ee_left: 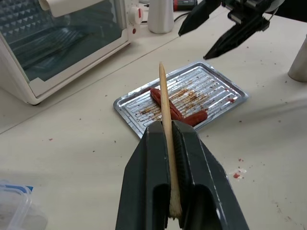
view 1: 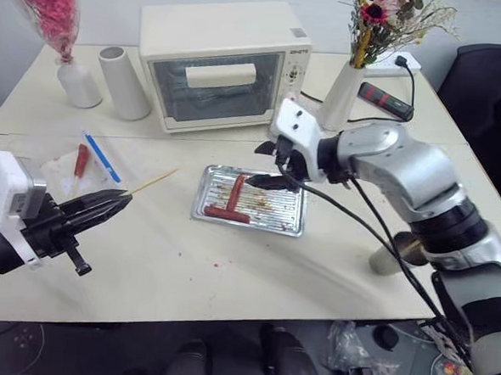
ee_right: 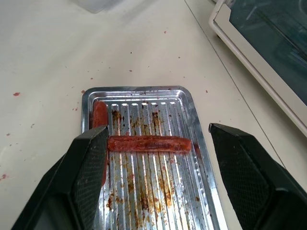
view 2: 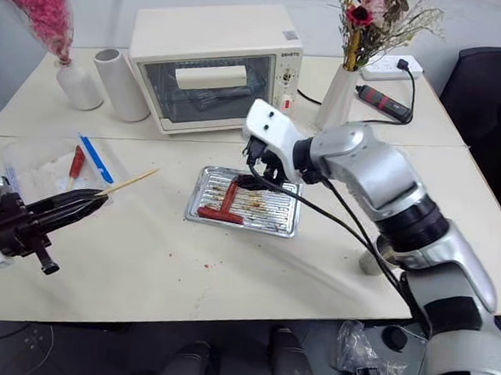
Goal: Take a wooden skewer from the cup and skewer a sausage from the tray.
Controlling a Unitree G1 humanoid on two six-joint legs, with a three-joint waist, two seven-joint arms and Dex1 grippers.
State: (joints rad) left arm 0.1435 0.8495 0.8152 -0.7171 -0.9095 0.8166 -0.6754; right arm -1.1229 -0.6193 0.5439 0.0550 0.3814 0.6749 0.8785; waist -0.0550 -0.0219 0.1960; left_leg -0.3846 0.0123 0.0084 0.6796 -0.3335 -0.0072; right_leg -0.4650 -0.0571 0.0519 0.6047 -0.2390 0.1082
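The pale wooden skewer (ee_left: 166, 124) juts from the clamped left end effector (ee_left: 170, 158). Two dark red sausages, one sausage (ee_right: 148, 143) crossing the other, lie in the ridged silver tray (view 1: 287, 213) mid-counter. The tan cup (view 1: 391, 256) stands near the counter's right edge.

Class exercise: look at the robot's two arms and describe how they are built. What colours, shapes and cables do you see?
The right arm has rounded silver-grey shells with black joint bands; a black cable hangs beneath it. White boxy modules sit at both wrists. The left tool and right tool each have two black tapered fingers with textured pads.
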